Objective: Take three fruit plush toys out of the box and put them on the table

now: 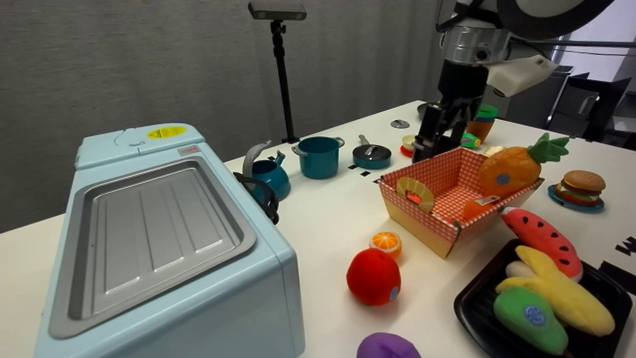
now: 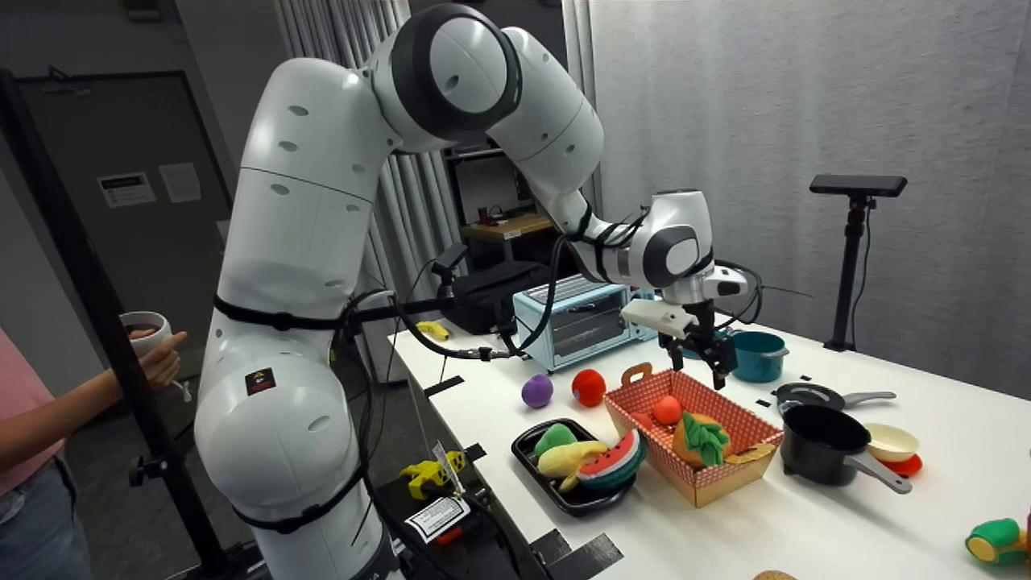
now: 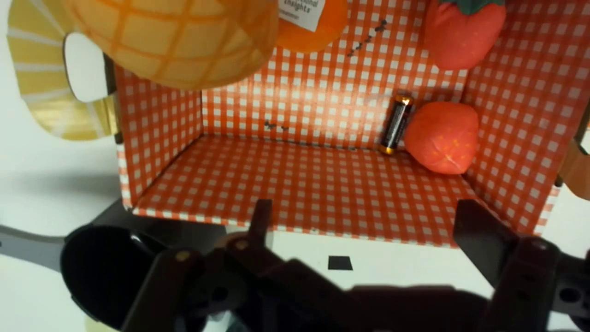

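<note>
The open box (image 1: pixel 415 229) with red-checked lining stands on the white table and shows in both exterior views (image 2: pixel 660 467). In it are a pineapple plush (image 1: pixel 507 171), an orange plush with a white tag (image 3: pixel 311 34), a strawberry plush (image 3: pixel 463 37) and a round red plush (image 3: pixel 442 138). The pineapple also shows in the wrist view (image 3: pixel 189 44), partly cut off. A battery (image 3: pixel 397 123) lies beside the round red plush. My gripper (image 3: pixel 364 205) is open and empty, over the box's long wall. In an exterior view the gripper (image 2: pixel 697 374) is above the box's far edge.
A black tray (image 2: pixel 527 467) holds watermelon, banana and green plush toys. A red plush (image 1: pixel 373 277), an orange half (image 1: pixel 386 243) and a purple plush (image 2: pixel 537 391) lie near the box. A black pot (image 2: pixel 826 443) stands close beside it. A blue toaster oven (image 2: pixel 576 318) stands farther off.
</note>
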{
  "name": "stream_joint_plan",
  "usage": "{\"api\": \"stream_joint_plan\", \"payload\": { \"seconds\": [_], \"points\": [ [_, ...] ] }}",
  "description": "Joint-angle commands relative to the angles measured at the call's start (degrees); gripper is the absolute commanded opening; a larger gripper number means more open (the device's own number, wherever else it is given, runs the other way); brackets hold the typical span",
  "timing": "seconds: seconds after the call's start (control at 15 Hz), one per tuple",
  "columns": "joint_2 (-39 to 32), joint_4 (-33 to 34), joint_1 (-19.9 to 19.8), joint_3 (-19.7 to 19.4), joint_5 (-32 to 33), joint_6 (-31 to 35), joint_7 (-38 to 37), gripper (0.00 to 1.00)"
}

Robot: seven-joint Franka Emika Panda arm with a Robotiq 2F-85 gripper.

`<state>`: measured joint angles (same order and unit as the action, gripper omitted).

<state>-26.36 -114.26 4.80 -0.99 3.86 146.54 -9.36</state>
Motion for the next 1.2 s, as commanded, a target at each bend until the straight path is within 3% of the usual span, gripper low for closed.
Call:
{"api": "stream_joint_plan", "payload": {
  "seconds": [0.0,0.6,1.13],
  "points": [
    [-0.29,-2.34,-0.07,-0.31,-2.25,2.0,-3.51,1.0],
    [-6.73,1.2,-0.96,2.16,-8.91,3.58,-2.47,1.0],
    [-14.48,8.89,-0.01,3.25,-8.5,5.12,-1.27,1.0]
  ]
}}
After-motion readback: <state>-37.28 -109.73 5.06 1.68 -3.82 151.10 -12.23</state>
